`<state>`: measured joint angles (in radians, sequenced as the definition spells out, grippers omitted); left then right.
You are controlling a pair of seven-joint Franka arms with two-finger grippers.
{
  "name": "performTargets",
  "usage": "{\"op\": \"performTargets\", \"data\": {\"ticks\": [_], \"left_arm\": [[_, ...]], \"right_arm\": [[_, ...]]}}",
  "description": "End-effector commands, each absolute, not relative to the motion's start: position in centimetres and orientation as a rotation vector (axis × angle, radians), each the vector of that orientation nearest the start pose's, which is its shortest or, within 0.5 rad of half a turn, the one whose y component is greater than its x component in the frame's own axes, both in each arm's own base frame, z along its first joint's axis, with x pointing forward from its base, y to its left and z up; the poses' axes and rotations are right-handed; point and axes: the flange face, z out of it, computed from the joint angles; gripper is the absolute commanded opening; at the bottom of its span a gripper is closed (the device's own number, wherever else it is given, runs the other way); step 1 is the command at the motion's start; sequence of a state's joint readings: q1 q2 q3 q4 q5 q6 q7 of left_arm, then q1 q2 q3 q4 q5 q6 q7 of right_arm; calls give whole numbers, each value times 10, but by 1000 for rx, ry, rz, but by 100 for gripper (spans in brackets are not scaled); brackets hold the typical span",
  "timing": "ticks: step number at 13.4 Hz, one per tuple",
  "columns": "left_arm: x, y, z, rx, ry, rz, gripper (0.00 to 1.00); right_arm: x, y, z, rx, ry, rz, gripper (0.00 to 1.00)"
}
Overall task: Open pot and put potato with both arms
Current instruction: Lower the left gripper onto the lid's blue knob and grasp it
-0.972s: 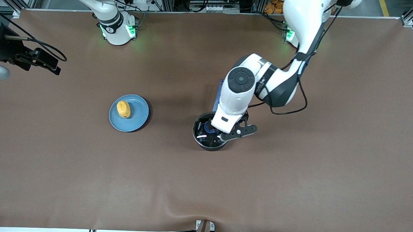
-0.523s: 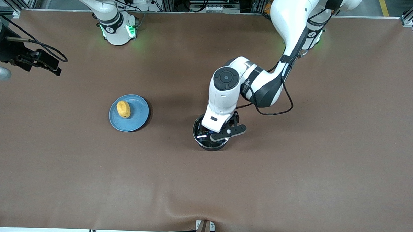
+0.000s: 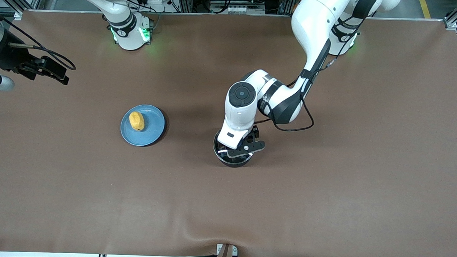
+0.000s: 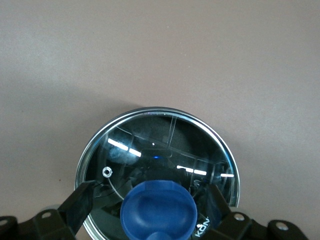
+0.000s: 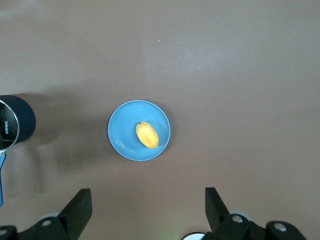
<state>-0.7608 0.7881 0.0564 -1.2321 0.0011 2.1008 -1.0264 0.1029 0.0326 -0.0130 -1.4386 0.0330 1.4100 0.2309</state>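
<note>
1. Front view: the left gripper (image 3: 238,150) is hanging over the pot (image 3: 233,154); the potato (image 3: 136,121) is lying on the plate (image 3: 152,132), toward the right arm's end.
2. Left wrist view: fingers (image 4: 80,205) spread, flanking the lid (image 4: 150,150)'s blue knob (image 4: 158,210), ungripped; lid unlifted.
3. Right wrist view: the right gripper (image 5: 148,209) is waiting, jaws released, high above the plate; potato untouched.

A light-blue plate (image 3: 152,131) lies on the brown table (image 3: 325,192), toward the right arm's end.

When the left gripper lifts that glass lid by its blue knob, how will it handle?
The round glass lid with a metal rim looks rigid and probably breakable if dropped. Its domed blue knob looks smooth, so the left gripper, open around it, may slip. Held centrally, the lid should hang fairly level over the black pot.
</note>
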Motion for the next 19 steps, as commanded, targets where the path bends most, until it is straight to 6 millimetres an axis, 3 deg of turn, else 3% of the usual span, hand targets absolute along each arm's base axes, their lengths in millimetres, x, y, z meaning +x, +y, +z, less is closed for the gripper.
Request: {"op": "performTargets", "data": {"ticks": [1,10,12,13,17,19], "left_arm": [[570,-510,309,-3153,-486,-126,100],[562,-517,294,-3149,-468,-90,100],[561,-517,287,-3143,-464,-81,95],[560,-518,286,-3142,-461,-79,90],[560,-517,288,-3139,-463,-70,46],[560,-517,295,-3150,-474,-65,28]], "right_arm": [[540,49,655,-3097,210,93,100],[542,44,652,-3096,225,95,100],[542,44,652,-3096,221,92,100],[542,44,652,-3096,218,92,100],[543,41,651,-3096,223,95,100],[543,41,651,-3096,223,95,100]]}}
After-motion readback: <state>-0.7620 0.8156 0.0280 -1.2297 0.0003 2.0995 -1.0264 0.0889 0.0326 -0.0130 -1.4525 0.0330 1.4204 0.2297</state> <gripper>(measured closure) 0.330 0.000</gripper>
